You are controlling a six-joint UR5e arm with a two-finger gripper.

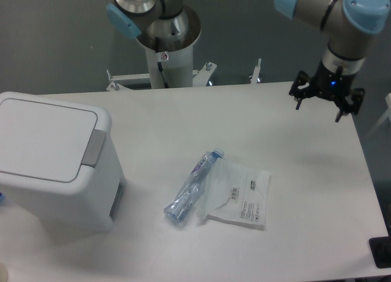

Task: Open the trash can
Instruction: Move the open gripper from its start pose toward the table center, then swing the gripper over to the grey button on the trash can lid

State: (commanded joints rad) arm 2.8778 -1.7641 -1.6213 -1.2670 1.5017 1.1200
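Note:
The trash can (55, 166) is a large white boxy bin standing at the left of the table. Its flat white lid (43, 135) is down, and a grey push-button tab (93, 149) sits at the lid's right rim. My gripper (319, 112) hangs at the far right, above the table's back right corner and far from the can. Its black fingers are spread apart and hold nothing.
A crushed clear plastic bottle (190, 187) with a blue cap lies in the middle of the table. A clear plastic bag (239, 195) with a label lies beside it on the right. The robot's base column (168, 56) stands behind the table's far edge.

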